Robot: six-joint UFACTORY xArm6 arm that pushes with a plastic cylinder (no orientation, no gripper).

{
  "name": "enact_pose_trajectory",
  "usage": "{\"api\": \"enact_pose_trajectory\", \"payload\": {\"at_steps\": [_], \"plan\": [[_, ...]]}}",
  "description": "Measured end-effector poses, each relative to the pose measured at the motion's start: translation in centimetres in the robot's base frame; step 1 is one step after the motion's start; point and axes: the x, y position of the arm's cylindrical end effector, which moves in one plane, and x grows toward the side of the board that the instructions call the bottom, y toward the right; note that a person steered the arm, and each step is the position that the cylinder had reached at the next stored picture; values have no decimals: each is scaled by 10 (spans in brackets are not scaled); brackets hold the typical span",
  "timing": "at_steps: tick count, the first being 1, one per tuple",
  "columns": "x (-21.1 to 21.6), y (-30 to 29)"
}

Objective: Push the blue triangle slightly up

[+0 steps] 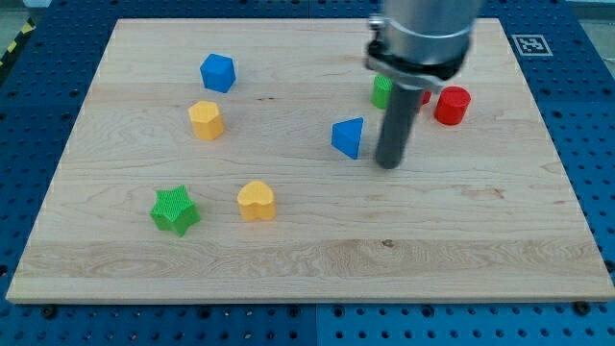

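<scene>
The blue triangle lies on the wooden board, a little right of the board's middle in the upper half. My tip rests on the board just to the right of the blue triangle and slightly below it, with a small gap between them. The rod rises from the tip to the arm's grey body at the view's top.
A blue cube and a yellow hexagon block lie at the upper left. A green star and a yellow heart lie at the lower left. A green block and a red cylinder sit by the arm; another red block is mostly hidden.
</scene>
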Motion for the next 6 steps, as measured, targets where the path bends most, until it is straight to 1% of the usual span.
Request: {"api": "enact_pose_trajectory", "payload": {"at_steps": [1,2,3,4,5,6], "plan": [[-8,-42],[-27,-49],[-33,-45],[-20,-16],[-15,14],[-33,15]]}}
